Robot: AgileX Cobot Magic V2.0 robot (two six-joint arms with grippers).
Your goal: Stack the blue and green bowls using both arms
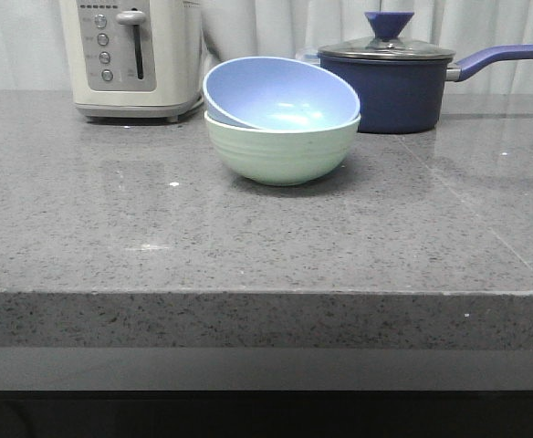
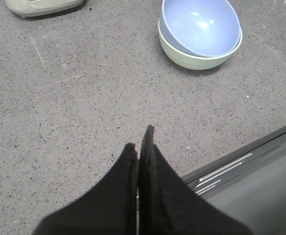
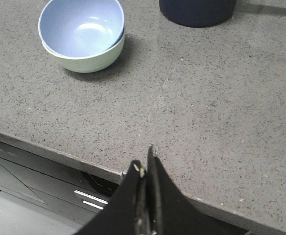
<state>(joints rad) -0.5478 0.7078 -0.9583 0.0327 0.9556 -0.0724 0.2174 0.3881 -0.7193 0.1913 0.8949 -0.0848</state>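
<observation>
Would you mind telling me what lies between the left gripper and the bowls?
Only bare counter: in the left wrist view, nothing lies between the left gripper and the blue bowl nested in the green bowl.

Left gripper [image 2: 139, 139]: two matte black fingers tapering to thin pointed tips. Right gripper [image 3: 144, 164]: same black tapered fingers, small pale fleck near one tip.
</observation>
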